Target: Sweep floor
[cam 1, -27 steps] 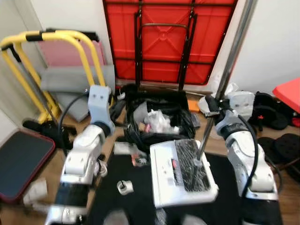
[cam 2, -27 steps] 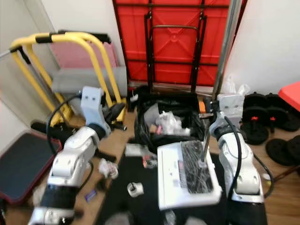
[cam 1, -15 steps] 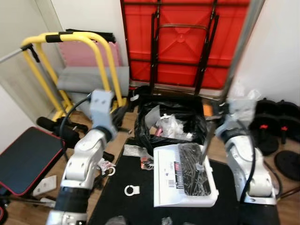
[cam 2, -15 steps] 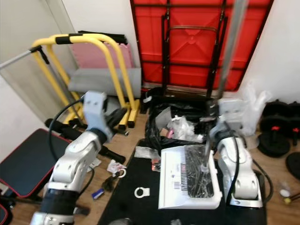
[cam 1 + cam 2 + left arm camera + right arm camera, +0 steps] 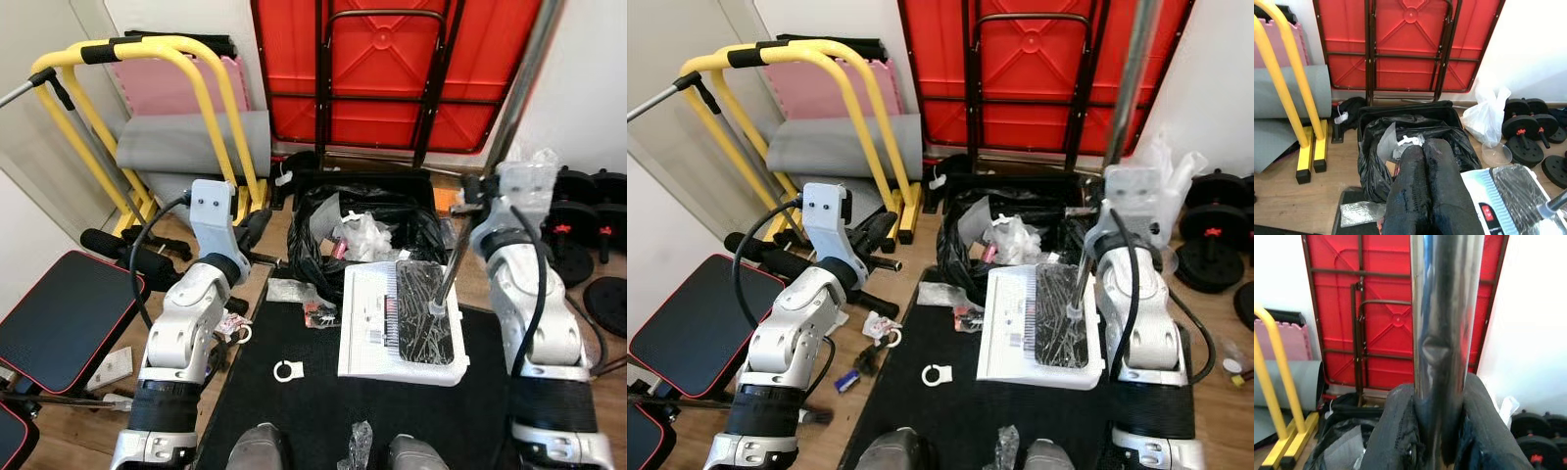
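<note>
A white dustpan (image 5: 372, 323) lies on the black mat (image 5: 294, 421), with a dark, plastic-wrapped broom head against it. A silver pole (image 5: 519, 88) rises from it, and my right gripper (image 5: 472, 188) is shut on that pole (image 5: 1447, 308), with a finger (image 5: 1396, 431) on each side. My left gripper (image 5: 1423, 152) is shut and holds nothing; it hovers left of a black trash bag (image 5: 377, 211) stuffed with waste. Litter lies nearby: a white ring (image 5: 285, 371), a silver wrapper (image 5: 286, 290), small scraps (image 5: 318, 313) and a crumpled wrapper (image 5: 359, 443).
A red folded table (image 5: 392, 69) leans on the back wall. A yellow frame (image 5: 147, 59) and grey mats stand at the left, with a black bench pad (image 5: 59, 323) closer. Dumbbells (image 5: 598, 196) and a white plastic bag (image 5: 1488, 115) are at the right. My feet (image 5: 257, 450) stand on the mat.
The whole view has shifted, so the camera moved. My right gripper stays shut on the pole, and the dustpan still lies on the mat below the bag.
</note>
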Controlling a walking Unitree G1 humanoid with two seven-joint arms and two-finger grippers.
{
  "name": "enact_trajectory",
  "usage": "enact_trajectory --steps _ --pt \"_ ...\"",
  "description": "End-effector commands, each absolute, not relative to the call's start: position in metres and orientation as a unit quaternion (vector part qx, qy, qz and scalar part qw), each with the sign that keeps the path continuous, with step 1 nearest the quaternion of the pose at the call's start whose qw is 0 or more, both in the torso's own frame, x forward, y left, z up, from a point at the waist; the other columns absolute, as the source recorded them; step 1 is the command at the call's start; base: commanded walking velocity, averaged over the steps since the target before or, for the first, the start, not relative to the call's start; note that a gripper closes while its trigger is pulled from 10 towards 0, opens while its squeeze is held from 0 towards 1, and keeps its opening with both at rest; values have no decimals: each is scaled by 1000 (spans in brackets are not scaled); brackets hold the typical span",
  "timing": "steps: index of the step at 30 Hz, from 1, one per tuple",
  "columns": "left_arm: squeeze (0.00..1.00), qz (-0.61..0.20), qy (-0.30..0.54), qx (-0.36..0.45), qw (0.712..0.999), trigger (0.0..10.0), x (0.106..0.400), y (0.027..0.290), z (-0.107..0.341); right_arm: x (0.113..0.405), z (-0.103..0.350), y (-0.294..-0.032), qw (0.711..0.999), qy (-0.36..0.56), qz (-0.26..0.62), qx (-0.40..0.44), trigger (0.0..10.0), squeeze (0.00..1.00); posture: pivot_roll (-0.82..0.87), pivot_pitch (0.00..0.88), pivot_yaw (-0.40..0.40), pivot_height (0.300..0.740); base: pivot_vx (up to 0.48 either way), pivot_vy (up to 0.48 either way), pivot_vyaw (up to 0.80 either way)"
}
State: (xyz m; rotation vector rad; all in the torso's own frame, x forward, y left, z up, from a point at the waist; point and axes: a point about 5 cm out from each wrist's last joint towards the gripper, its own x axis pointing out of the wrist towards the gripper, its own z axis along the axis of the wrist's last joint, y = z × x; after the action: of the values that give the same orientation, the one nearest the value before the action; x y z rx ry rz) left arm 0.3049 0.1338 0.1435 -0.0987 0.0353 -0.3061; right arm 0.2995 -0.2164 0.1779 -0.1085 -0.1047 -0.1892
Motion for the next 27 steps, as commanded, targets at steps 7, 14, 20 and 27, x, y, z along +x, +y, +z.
enact_trajectory --steps 7,14,20,27 --pt "0 -155 16 -57 986 10000 304 133 145 305 203 -220 985 -118 -103 -74 10000 0 -8 0 -11 675 0 0 0" --pt "0 -162 14 -59 985 10000 303 131 147 307 206 -217 985 -125 -100 -72 10000 0 -7 0 -10 645 0 0 0" --pt "0 -164 15 -58 985 10000 303 131 147 309 207 -217 984 -135 -100 -67 10000 0 -5 0 -9 625 0 0 0" --pt "0 -167 15 -56 984 10000 302 130 147 311 214 -221 980 -155 -108 -66 10000 0 -2 0 -7 600 0 0 0"
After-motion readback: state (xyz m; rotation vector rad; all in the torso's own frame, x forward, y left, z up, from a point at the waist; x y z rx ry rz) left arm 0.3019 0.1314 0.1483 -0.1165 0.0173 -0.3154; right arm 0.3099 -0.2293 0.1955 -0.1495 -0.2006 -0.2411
